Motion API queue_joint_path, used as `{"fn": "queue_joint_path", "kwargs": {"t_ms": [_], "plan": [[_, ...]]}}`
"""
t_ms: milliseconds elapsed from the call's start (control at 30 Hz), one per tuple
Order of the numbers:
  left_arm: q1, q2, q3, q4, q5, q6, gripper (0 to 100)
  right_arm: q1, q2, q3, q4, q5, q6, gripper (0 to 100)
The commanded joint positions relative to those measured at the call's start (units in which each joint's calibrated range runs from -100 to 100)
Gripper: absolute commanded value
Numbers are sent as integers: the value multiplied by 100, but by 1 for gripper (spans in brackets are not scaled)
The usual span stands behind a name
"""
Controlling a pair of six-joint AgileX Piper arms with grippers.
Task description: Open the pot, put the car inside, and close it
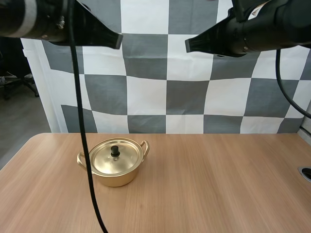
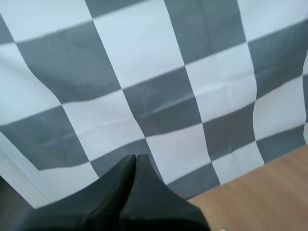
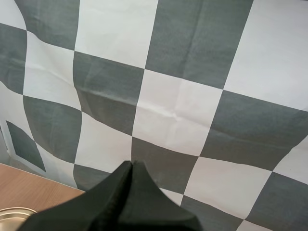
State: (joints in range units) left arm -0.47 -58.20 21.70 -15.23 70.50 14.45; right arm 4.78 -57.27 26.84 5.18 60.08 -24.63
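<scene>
A gold pot with two side handles stands on the wooden table, left of centre. Its gold lid with a black knob sits on top. My left gripper hangs high above the table at the upper left, its fingers lying together as one dark wedge, shut on nothing. My right gripper hangs high at the upper right, its fingers likewise pressed together and shut. A sliver of the pot's rim peeks out beside the right gripper.
A dark round fitting sits at the table's right edge. Bare wood stretches right of the pot and in front of it.
</scene>
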Motion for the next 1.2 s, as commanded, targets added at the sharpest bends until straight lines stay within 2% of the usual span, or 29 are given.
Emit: {"fn": "queue_joint_path", "kwargs": {"t_ms": [0, 133, 333, 500, 667, 933, 1000, 1100, 1167], "plan": [[3, -1134, 94, -162, -336, -91, 0, -5, -697, 445, 10, -42, 4, 0], [3, -1767, 671, -368, -810, -124, 0, -5, -1598, 1523, 12, -975, 4, 0], [11, -2498, 2270, -378, -2204, -124, 0, -5, -2541, 2832, 12, -2427, 4, 0], [154, -3251, 3468, -378, -3513, -148, 0, -5, -3116, 3663, -56, -3209, 4, 0], [161, -3973, 4417, -378, -4952, -161, 0, -5, -3558, 4342, -274, -4531, 4, 0], [153, -4180, 5136, -344, -4885, -141, 0, -5, -4051, 5026, -376, -4842, 4, 0], [145, -4180, 5136, -51, -4436, -128, 0, -5, -4273, 5028, -376, -4651, 4, 0], [141, -4180, 5231, 5, -3788, -128, 0, -5, -4273, 5028, -404, -4389, 4, 0], [141, -4180, 5412, 107, -3884, -128, 0, -5, -4273, 5088, -403, -4126, 4, 0]]}}
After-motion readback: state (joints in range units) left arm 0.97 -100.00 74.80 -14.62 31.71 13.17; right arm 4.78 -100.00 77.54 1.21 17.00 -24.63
